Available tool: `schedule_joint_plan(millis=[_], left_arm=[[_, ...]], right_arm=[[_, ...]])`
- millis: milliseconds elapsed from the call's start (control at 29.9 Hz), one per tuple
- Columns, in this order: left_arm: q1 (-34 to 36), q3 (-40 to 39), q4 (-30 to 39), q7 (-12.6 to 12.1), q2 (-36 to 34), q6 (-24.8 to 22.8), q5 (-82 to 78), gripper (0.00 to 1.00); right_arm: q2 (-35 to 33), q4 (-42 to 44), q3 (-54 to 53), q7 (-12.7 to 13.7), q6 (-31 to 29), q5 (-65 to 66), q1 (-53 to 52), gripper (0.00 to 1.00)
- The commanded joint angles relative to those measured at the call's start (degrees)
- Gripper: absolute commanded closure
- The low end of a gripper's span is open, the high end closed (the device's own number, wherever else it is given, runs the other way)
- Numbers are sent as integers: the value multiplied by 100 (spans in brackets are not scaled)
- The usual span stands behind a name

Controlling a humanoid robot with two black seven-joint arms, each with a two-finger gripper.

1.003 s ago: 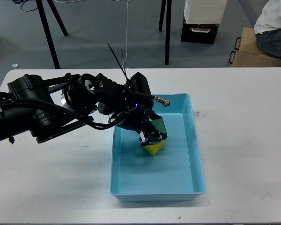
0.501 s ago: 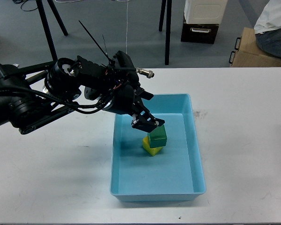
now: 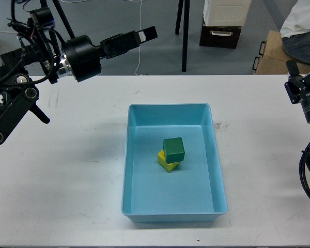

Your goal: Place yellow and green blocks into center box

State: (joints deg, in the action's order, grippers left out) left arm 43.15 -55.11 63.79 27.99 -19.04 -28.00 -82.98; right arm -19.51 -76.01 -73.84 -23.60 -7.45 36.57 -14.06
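White table carries the blue center box. Inside, green block rests atop yellow block: both deposited. Left gripper raised clear, jaw state indeterminable; right gripper at the right edge of view.

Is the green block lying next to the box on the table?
No, the green block sits inside the blue box, on top of the yellow block.

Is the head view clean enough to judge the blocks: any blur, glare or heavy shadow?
Head view: sharp and evenly lit; green block atop yellow block reads clearly, with only soft shadow inside the blue box; no glare. Left gripper is slightly soft, raised over the floor.
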Motion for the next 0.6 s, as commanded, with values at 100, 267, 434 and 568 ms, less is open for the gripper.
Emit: schedule_joint_plan(millis=[100, 267, 434, 568], left_arm=[[-965, -290, 151, -880, 6, 1004, 3500, 0], [-1379, -282, 178, -1419, -56, 1850, 6623, 0], [-1941, -597, 362, -1332, 110, 1789, 8111, 0], [-2740, -1098, 818, -1332, 734, 1631, 8789, 0]], right_arm=[[369, -11, -148, 795, -363, -2099, -194, 1], [545, -37, -359, 813, -389, -3409, 60, 1], [554, -265, -719, 1243, -749, -4069, 631, 1], [668, -441, -790, 1490, -986, -4395, 1115, 1]])
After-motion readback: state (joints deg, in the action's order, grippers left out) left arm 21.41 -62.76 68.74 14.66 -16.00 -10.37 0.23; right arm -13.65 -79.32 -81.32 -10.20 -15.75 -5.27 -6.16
